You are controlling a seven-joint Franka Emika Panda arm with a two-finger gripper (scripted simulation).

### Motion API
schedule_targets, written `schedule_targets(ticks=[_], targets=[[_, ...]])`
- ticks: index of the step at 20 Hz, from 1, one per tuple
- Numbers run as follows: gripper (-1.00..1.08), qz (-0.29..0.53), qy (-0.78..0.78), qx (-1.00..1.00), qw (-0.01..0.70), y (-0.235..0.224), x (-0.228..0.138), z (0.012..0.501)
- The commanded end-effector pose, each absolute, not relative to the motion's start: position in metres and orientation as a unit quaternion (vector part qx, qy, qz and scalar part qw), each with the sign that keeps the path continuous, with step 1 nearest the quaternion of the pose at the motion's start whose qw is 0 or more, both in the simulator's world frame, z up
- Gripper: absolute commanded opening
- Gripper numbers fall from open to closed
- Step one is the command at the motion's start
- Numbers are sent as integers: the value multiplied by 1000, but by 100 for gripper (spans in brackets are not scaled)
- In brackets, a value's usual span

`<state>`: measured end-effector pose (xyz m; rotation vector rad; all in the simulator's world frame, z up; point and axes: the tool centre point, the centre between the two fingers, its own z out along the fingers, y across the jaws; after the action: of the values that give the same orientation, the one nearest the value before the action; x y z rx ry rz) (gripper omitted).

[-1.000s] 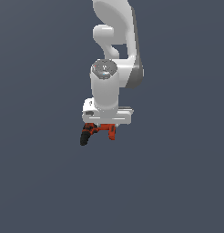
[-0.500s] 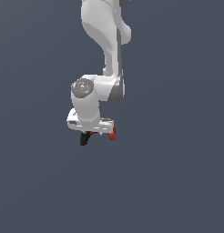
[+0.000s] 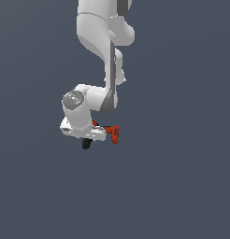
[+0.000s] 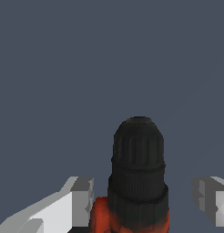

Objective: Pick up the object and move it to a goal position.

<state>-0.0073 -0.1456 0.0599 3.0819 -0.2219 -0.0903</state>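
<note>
Small orange-red drill-shaped object point(image 3: 111, 132) resting on the ground beneath the white hand of the arm, against plain dark slate-blue backdrop point(image 3: 182, 177) on all sides. Black rounded end point(image 3: 86, 144) poking down and toward the exterior view's left; orange-red body reaching out to the exterior view's right, past the edge of the hand. In the wrist view, same object point(image 4: 137, 182) between the wide-open fingers: ribbed black cap pointing away from the camera, orange-red casing just behind it. One grey-tipped finger point(image 4: 82, 200) near the red casing, not pressing on it; other finger point(image 4: 207, 198) seen apart from the black cap, with backdrop showing between them. No contact to be seen on that side either; the wider part of the body sits lower, cut by the picture's edge. Gripper point(image 3: 91, 136) open around the object, not yet holding it. Above, rounded grey-capped wrist joint point(image 3: 73, 99), then white arm point(image 3: 96, 32) rising steeply to the top edge of the exterior view. No desk or floor line to be made out.
</note>
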Motion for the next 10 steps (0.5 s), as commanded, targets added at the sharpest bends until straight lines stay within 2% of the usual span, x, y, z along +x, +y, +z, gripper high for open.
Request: schedule_targets(ticks=[1, 10], targets=[[68, -29, -72, 997, 25, -146, -7, 60], [68, -29, -72, 997, 26, -148, -9, 35]])
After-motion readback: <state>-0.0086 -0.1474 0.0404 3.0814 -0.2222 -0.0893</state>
